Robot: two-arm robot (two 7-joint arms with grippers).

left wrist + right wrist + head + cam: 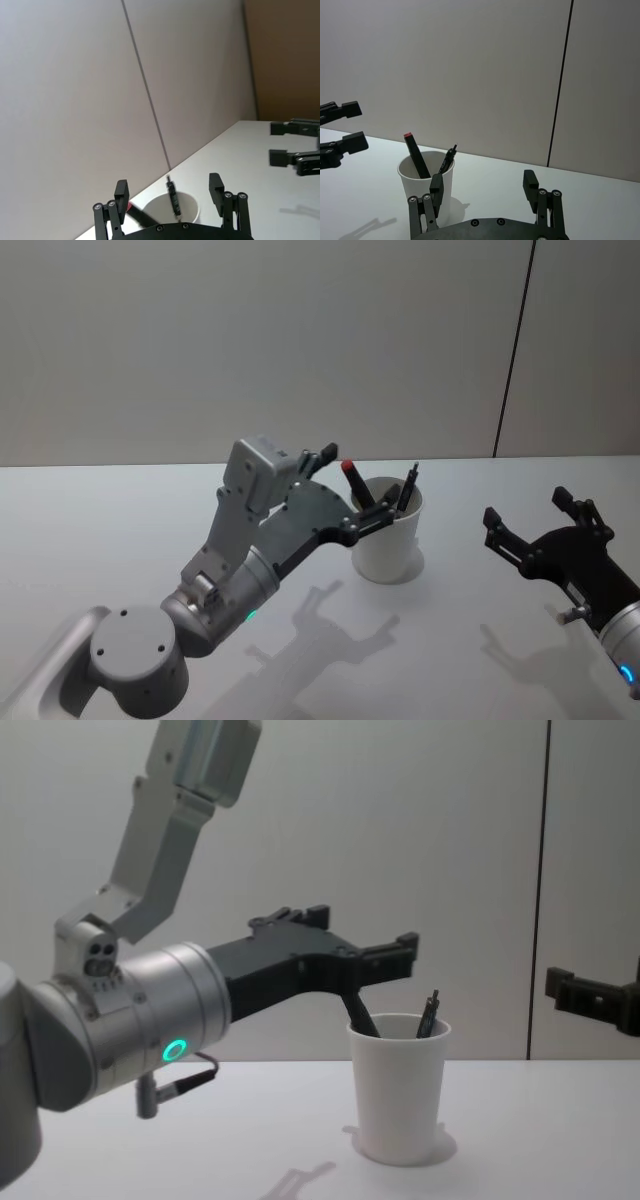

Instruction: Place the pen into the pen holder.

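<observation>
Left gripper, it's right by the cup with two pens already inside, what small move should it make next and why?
Probably lift the left gripper up and back from the pen holder. Its fingers are open and hold nothing, while the red-capped pen and a black pen stand leaning inside the cup. The right gripper hangs open, apart to the side.

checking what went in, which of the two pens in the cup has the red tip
The thicker black pen leaning toward the left gripper, whose jaws are open, in the white cup. The thinner pen is all dark, with no red.
</observation>
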